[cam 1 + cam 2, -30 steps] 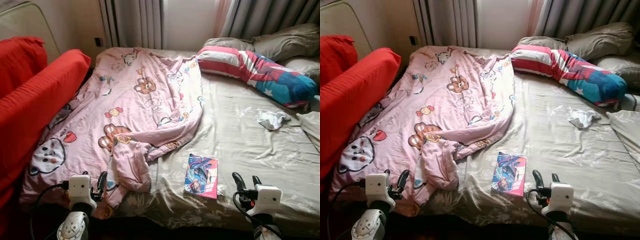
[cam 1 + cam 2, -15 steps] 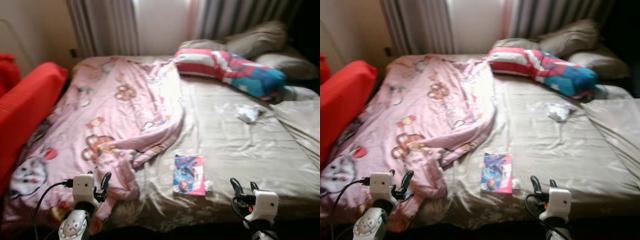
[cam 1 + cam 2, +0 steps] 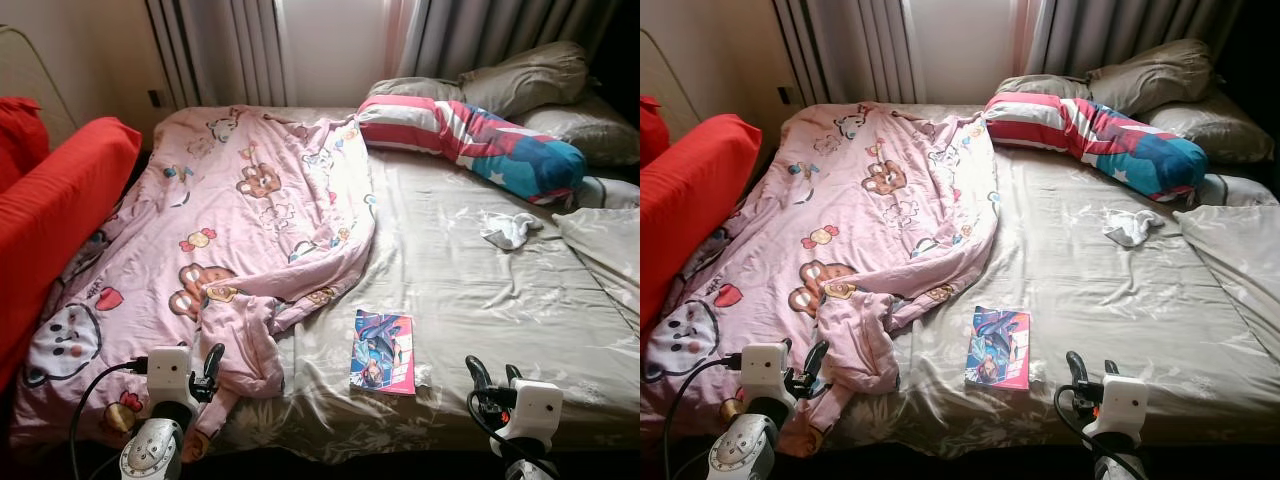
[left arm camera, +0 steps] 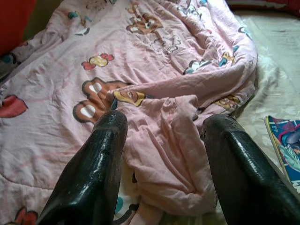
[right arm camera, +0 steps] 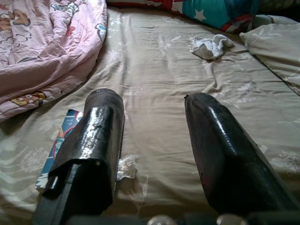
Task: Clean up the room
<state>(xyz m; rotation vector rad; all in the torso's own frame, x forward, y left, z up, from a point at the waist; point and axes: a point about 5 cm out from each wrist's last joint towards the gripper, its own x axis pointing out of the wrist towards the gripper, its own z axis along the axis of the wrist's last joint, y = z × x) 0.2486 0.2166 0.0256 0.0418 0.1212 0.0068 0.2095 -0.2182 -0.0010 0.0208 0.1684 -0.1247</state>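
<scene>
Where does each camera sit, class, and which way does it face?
Left and right eye views: head, looking down at the bed; both arms low.
Left wrist view: along the open left claw at the pink blanket.
Right wrist view: along the open right claw at the sheet.
Shared: the book, white cloth.

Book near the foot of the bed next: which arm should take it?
Right, probably. The right end effector hangs open just beside the book, while the left end effector sits over the pink blanket.
</scene>
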